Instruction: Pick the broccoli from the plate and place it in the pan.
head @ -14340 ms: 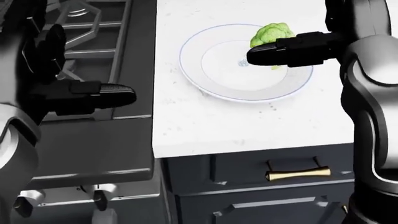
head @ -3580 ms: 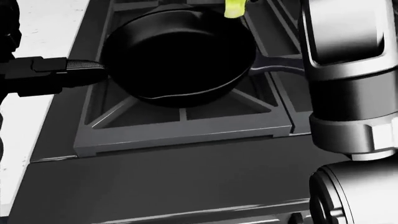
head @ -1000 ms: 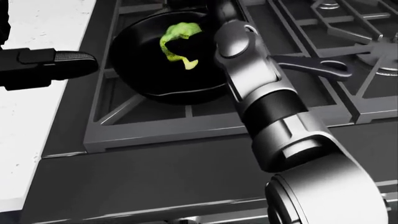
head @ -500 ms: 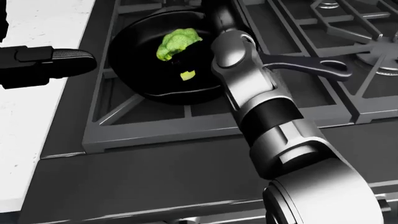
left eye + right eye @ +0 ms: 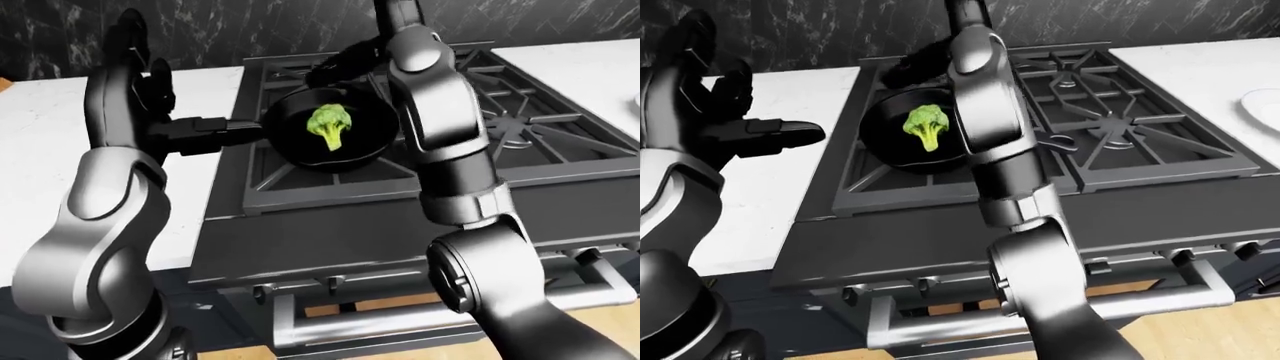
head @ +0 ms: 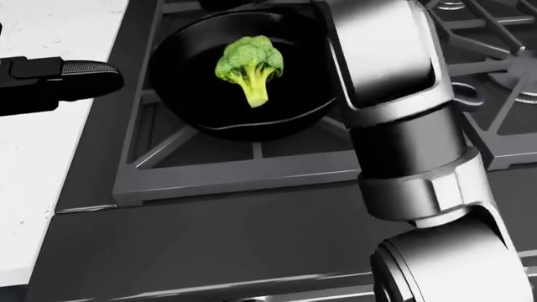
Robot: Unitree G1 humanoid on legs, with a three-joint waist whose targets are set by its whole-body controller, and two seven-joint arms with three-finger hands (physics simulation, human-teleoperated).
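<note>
Currently the broccoli (image 6: 249,63) lies inside the black pan (image 6: 189,94), florets toward the top of the head view and pale stalk pointing down, with dark pan floor showing all round it. You have no finger on it. The pan sits on the grate over the left burner of the stove (image 5: 330,225); its handle (image 5: 1060,141) runs off to the right and is mostly hidden behind your right forearm (image 6: 395,75) in the head view.

Your right arm reaches up across the stove, and its hand (image 5: 345,64) hangs above the pan's upper rim in the left-eye view. Its dark fingers appear spread and hold nothing, though they merge with the dark burner behind, so the spread is hard to grade further.

Your left hand (image 5: 765,135) is held over the white counter (image 6: 33,157) at the left of the stove, apart from the pan. Its fingers (image 6: 84,75) are extended straight toward the pan's left rim, slack and grasping nothing.

At the far right edge of the right-eye view, 1 white plate (image 5: 1262,109) shows in part on the counter beyond the stove, well apart from the pan. Below the cooktop, the oven door's handle (image 5: 1150,300) and 1 row of knobs are visible.
</note>
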